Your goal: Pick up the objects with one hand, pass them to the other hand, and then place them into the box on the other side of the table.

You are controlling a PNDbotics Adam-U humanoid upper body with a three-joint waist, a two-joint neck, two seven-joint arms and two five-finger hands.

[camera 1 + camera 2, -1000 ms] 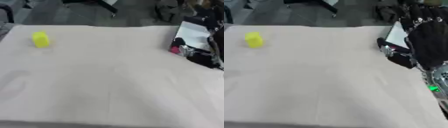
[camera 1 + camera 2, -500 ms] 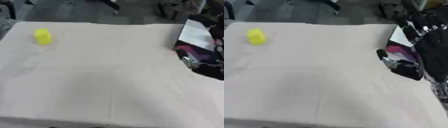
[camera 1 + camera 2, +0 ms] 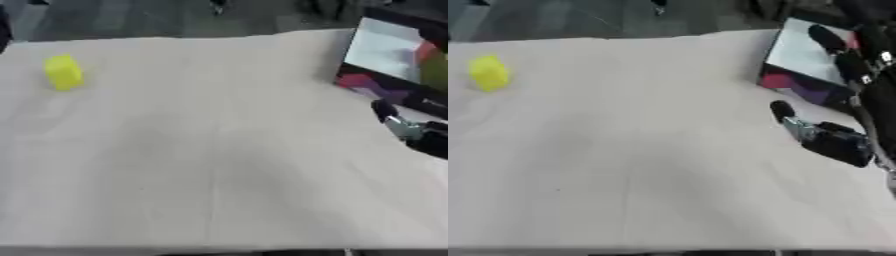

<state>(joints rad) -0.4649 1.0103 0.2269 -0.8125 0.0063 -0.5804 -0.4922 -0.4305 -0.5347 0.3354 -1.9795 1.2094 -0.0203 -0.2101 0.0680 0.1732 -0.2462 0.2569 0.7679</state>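
Right eye view: the right hand is seen at the right edge of the table, over the cloth and just in front of the box. Its fingers are extended and spread, some reaching up across the box's white interior, the thumb jutting left over the table surface. Nothing is held in it.

The box is set at the far right corner of the table, dark-walled with a pale inside; a magenta and purple patch is noted on its near side. In the left eye view something red and something olive-green are made out inside the box, too blurred to identify.

A yellow block is found near the far left edge of the table, upright, well apart from the hand and the box, touched by nothing.

The table is covered by a pale beige cloth, with faint creases running from the near edge towards the far edge. The left hand is not seen in either view.
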